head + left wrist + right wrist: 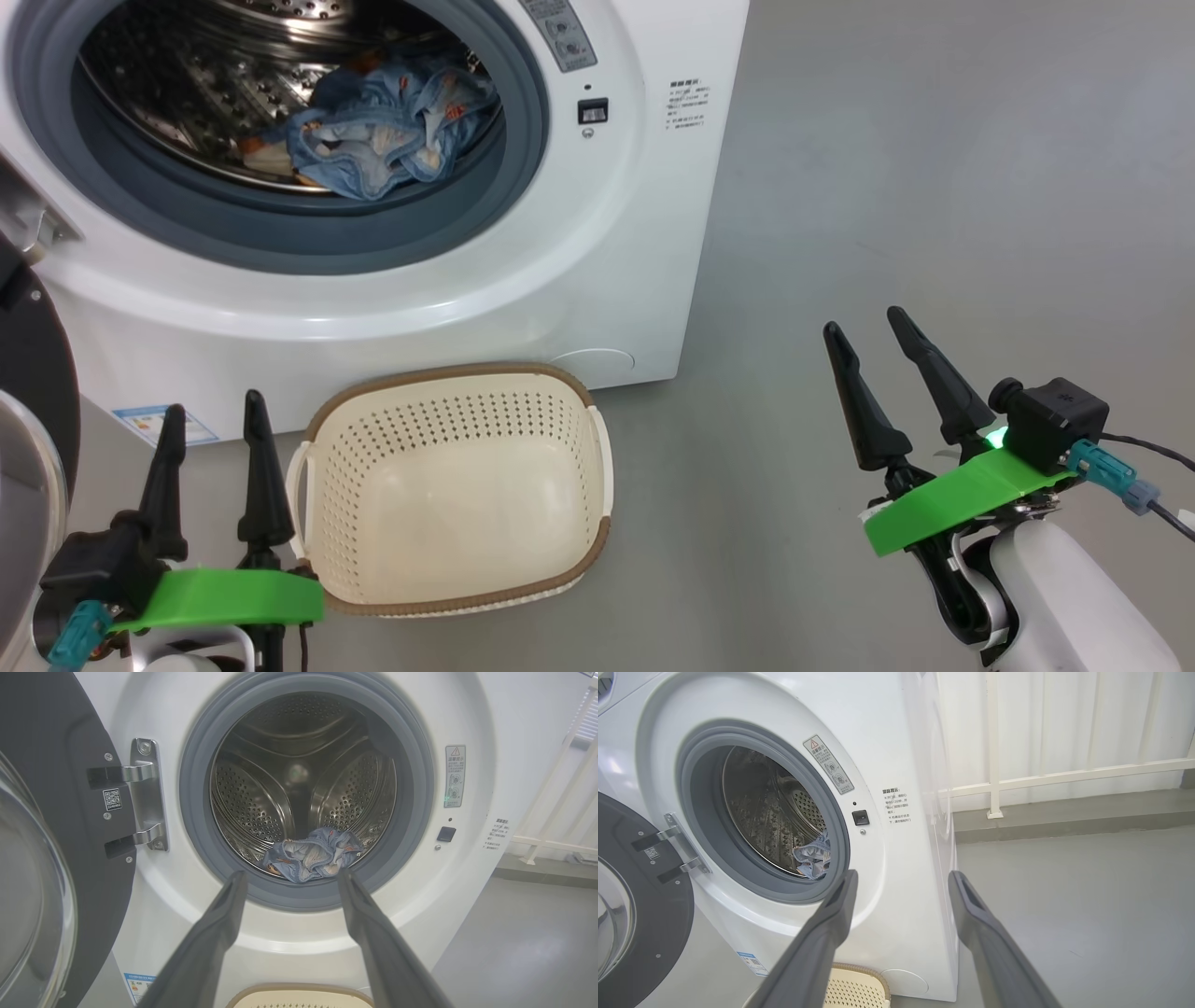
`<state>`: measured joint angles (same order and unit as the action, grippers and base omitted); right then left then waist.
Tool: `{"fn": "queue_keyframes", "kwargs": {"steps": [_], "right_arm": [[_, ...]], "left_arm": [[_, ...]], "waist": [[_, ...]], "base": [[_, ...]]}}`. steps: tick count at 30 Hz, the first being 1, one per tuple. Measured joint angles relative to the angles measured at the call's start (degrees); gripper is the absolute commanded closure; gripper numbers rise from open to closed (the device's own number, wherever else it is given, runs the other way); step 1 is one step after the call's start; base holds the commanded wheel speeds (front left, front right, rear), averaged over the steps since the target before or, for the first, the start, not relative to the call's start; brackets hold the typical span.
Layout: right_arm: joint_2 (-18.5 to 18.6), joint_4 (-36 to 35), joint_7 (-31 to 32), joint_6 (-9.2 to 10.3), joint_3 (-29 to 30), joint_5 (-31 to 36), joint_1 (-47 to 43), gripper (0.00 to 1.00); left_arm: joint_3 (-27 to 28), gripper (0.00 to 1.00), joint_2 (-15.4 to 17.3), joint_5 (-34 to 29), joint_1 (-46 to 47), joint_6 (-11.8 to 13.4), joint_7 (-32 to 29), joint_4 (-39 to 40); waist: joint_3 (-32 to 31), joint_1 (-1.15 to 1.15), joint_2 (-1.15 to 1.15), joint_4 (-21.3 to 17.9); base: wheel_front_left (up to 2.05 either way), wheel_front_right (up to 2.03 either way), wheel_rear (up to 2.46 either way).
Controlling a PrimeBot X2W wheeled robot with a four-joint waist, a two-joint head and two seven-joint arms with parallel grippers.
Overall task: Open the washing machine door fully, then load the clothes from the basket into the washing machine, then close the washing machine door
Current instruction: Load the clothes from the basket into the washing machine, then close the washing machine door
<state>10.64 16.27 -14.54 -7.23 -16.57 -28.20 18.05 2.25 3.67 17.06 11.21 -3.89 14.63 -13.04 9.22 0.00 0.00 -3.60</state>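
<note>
The white washing machine (607, 243) stands with its black round door (60, 826) swung wide open to the left. Light blue clothes (387, 131) with orange figures lie low in the steel drum, near the grey rubber ring (196, 812). The cream basket (457, 560) with a brown rim sits on the floor before the machine, with nothing showing inside it. My left gripper (215, 420) is open just left of the basket, fingers pointing at the machine. My right gripper (864, 322) is open over bare floor to the right, holding nothing.
Grey floor (934, 187) stretches to the right of the machine. A white railing (1041, 774) runs along the wall behind it. The open door (33, 373) stands at the far left, close beside my left arm.
</note>
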Motion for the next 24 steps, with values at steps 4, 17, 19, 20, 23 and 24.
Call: {"fn": "queue_keyframes", "kwargs": {"steps": [4, 17, 19, 20, 23, 24], "right_arm": [[0.04, 0.14, 0.0, 0.0, -0.18, -0.02, -0.01, 0.0], [0.29, 0.19, 0.0, 0.0, -0.35, -0.07, -0.23, 0.0], [0.32, 0.18, 0.0, 0.0, -0.38, -0.08, -0.55, 0.0], [0.33, 0.19, 0.0, 0.0, -0.43, -0.08, -0.91, 0.0], [0.37, 0.24, 0.0, 0.0, -0.52, -0.08, -1.15, 0.0], [0.37, 0.24, 0.0, 0.0, -0.53, -0.08, -1.15, 0.0]], "left_arm": [[-0.18, 0.0, 0.03, 0.01, -0.08, 0.0, 0.0, -0.05], [-0.66, 0.0, 0.37, 0.16, -1.52, 0.07, -0.1, -0.14], [-0.78, 0.0, 0.38, 0.4, -1.88, 0.27, -0.13, -0.14], [-0.86, 0.0, 0.4, 0.51, -2.03, 0.33, -0.34, -0.14], [-1.11, 0.0, 0.45, 0.54, -2.04, 0.42, -0.34, -0.13], [-1.16, 0.0, 0.49, 0.54, -2.04, 0.43, -0.34, -0.13]], "waist": [[-0.67, 0.0, 0.0, -0.03], [-1.53, 0.0, 0.0, 0.36], [-1.54, 0.0, 0.0, 0.47], [-1.52, 0.0, 0.0, 0.53], [-1.43, 0.0, 0.0, 0.66], [-1.4, 0.0, 0.0, 0.69]], "base": [[0.0, 0.0, 0.0], [0.0, 0.0, 0.0], [0.0, 0.0, 0.0], [0.0, 0.0, 0.0], [0.0, 0.0, 0.0], [0.0, 0.0, 0.0]]}}
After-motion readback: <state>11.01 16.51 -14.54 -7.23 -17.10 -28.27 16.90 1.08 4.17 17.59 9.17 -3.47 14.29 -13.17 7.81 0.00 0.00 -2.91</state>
